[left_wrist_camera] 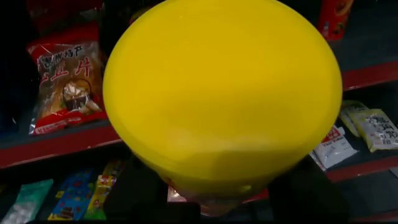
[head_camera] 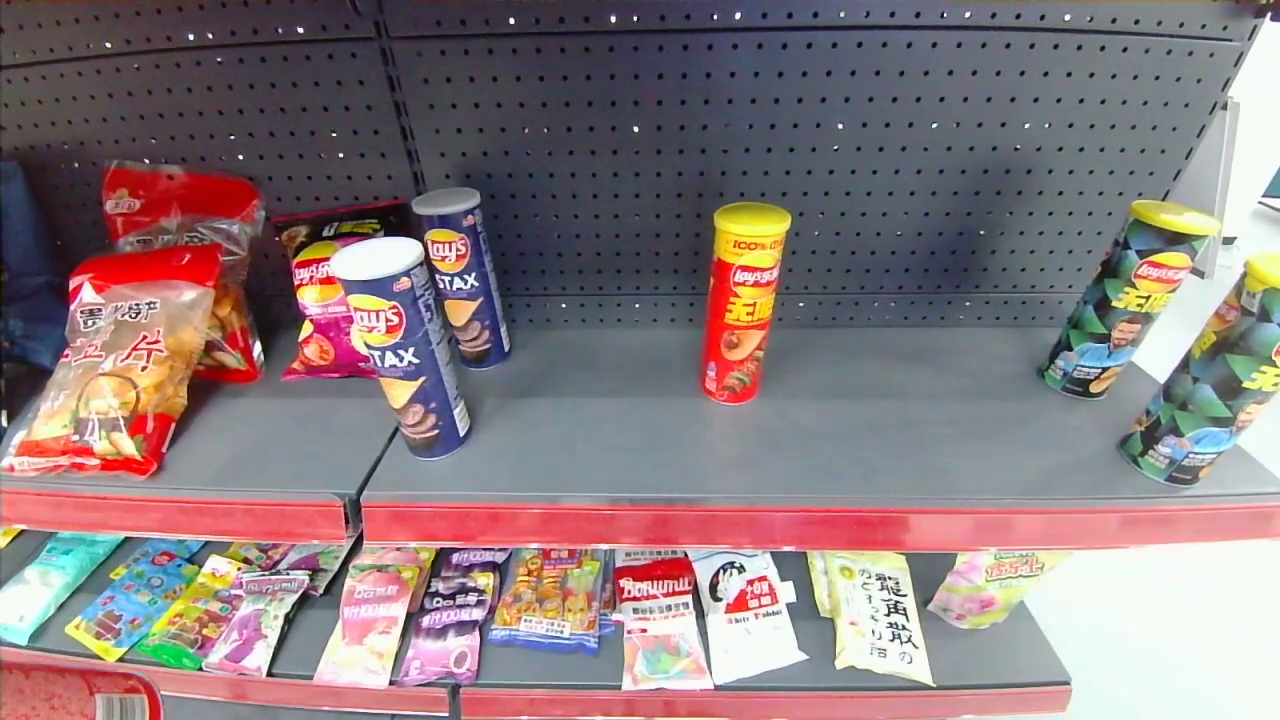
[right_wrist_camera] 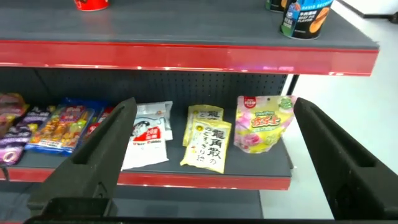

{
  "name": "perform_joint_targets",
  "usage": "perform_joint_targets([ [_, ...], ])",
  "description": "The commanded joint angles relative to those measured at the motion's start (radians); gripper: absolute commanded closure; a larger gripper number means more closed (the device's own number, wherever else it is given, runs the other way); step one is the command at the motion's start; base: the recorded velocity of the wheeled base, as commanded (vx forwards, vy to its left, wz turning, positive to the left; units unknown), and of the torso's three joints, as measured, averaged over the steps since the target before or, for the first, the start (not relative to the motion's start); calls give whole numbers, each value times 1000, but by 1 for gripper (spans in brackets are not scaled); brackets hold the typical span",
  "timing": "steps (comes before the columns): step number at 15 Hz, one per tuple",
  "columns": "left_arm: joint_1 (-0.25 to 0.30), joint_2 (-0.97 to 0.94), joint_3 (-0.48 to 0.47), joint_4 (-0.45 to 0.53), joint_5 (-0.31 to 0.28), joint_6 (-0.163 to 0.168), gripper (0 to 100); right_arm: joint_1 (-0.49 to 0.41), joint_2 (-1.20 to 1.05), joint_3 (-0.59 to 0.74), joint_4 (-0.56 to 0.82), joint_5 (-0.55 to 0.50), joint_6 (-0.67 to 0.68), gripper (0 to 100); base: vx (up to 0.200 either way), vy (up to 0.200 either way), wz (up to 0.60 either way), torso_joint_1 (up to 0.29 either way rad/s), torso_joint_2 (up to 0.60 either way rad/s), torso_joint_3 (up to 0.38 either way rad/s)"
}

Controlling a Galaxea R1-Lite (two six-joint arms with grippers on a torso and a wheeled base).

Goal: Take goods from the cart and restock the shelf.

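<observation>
A yellow lid (left_wrist_camera: 222, 87) is sitting closest to the left wrist camera. It is capping the can (head_camera: 60, 695) that the left hand (left_wrist_camera: 224, 200) is gripping, with dark fingers (left_wrist_camera: 140, 196) pressing in on either side just below the lid. The can's red side is showing low on the left, in front of the lower shelf (head_camera: 1000, 640), where flat packets (head_camera: 660, 620) are lying in a row.

On the upper shelf (head_camera: 880, 430) a red can (head_camera: 743, 300) is standing alone near the middle. Two blue cans (head_camera: 405, 345) are standing to its left, and two green cans (head_camera: 1125, 300) are standing at the right end. Snack bags (head_camera: 110, 370) are leaning at the far left, with bare shelf between the groups.

The right hand (right_wrist_camera: 214, 106) is hanging low, facing the lower shelf, its fingers spread wide and holding nothing.
</observation>
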Motion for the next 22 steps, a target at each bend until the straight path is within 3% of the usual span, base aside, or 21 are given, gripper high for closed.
perform_joint_targets([
  [1, -1, -122, 3, 104, -1, 2, 100, -4, 3, -1, 0, 0, -9, 0, 0, 0, 0, 0, 0, 0],
  [3, -10, -131, -7, 122, -6, -8, 100, 0, -5, -1, -3, 6, -23, 0, 0, 0, 0, 0, 0, 0],
  [4, -42, -102, -17, 102, 0, -37, 100, -1, -5, -1, -3, 8, -26, 0, 0, 0, 0, 0, 0, 0],
  [10, -44, -24, -25, 39, 20, -33, 100, 0, 3, -30, -27, 43, -32, 0, 0, 0, 0, 0, 0, 0],
  [11, -44, -1, -34, 33, 27, -14, 100, 42, 380, -372, -53, 86, 90, 0, 0, 0, 0, 0, 0, 0],
  [12, -42, 19, -34, 25, 27, -2, 100, 56, 533, -533, -79, 92, 187, 0, 0, 0, 0, 0, 0, 0],
  [13, -42, 33, -39, 16, 27, 9, 100, 76, 636, -640, -83, 126, 155, 0, 0, 0, 0, 0, 0, 0],
  [15, -42, 62, -33, -24, 28, 13, 100, 94, 817, -682, -93, 143, -35, 0, 0, 0, 0, 0, 0, 0],
  [18, -42, 75, -24, -27, 30, 13, 100, 231, 995, -694, -92, 209, -71, 0, 0, 0, 0, 0, 0, 0],
  [22, -42, 81, -20, -27, 62, 13, 100, 336, 1348, -714, -403, 221, -78, 0, 0, 0, 0, 0, 0, 0],
])
